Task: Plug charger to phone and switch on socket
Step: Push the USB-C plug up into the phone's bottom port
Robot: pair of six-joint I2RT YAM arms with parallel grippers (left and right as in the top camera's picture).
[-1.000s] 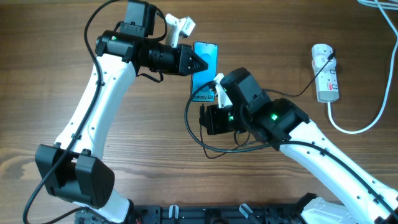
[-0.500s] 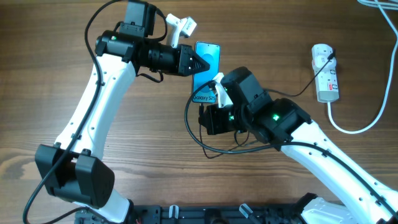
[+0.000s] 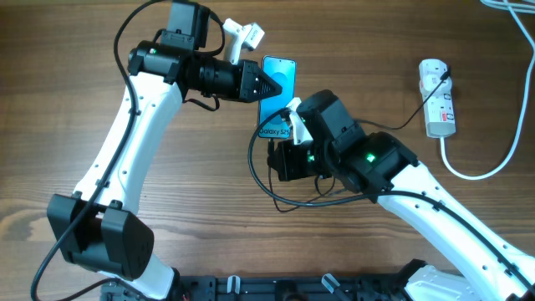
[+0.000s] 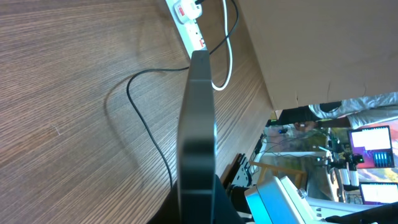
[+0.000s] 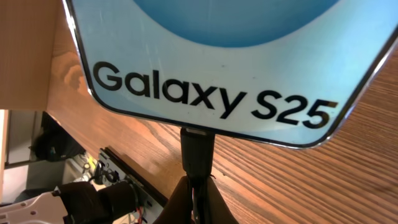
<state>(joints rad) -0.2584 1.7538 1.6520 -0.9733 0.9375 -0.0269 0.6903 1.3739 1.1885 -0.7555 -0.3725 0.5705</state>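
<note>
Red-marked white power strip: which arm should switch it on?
Right, probably: the white power strip lies on its side, though right fingers hold the black charger connector; left fingers clamp the cyan-screened phone.

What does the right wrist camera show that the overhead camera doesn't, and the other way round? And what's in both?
Only the right wrist view: the "Galaxy S25" lettering read up close, and the charger tip meeting the lower edge of the phone, pinched by the right fingers. Only overhead: the socket far to the right, with its white lead. Both: the phone and the wooden table.
</note>
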